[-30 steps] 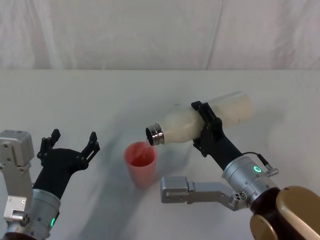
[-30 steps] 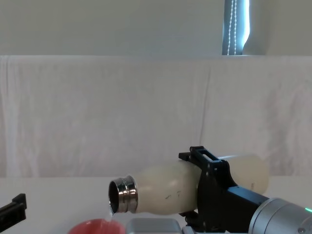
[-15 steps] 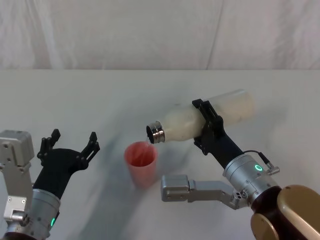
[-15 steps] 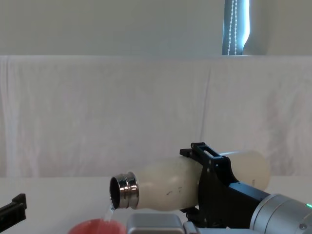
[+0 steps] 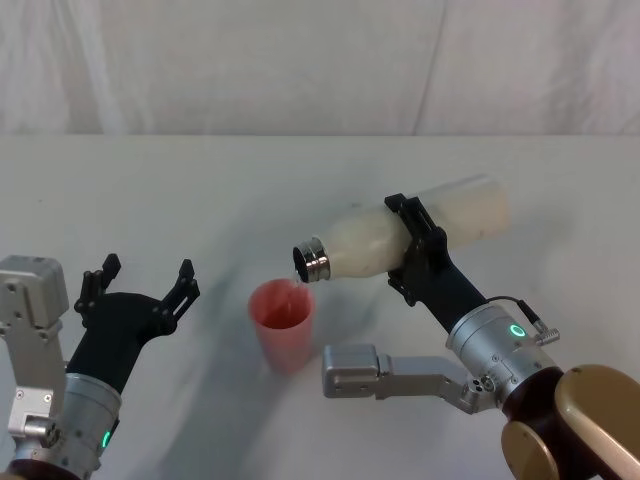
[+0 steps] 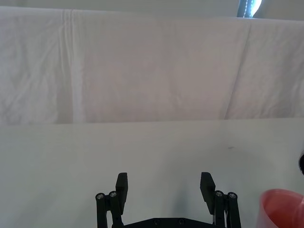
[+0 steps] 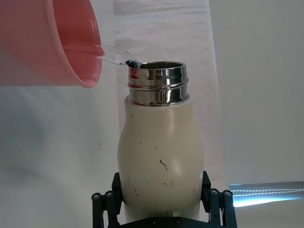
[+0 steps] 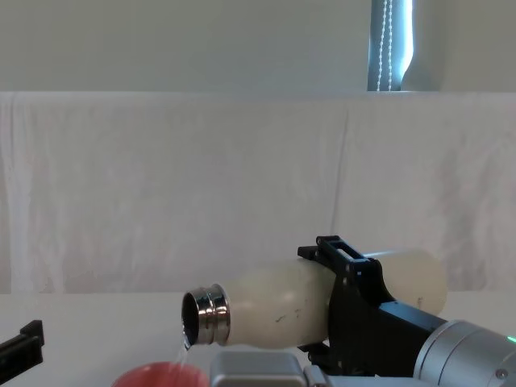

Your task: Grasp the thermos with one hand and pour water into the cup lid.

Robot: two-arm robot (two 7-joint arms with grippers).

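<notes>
Above the table [image 5: 150, 200], the right gripper [image 5: 412, 252] is clamped round the thermos [image 5: 400, 238], held nearly level with its steel neck tipped down over the cup lid [image 5: 283, 322]. Pouring looks underway: a thin stream of water [image 8: 181, 351] falls into it. Next, I judge, comes a slow tilt upright. Nearby, the left gripper [image 5: 138, 283] idles with fingers apart.

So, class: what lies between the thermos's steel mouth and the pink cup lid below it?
A thin stream of water falls from the thermos into the cup lid, seen in the chest view.
</notes>
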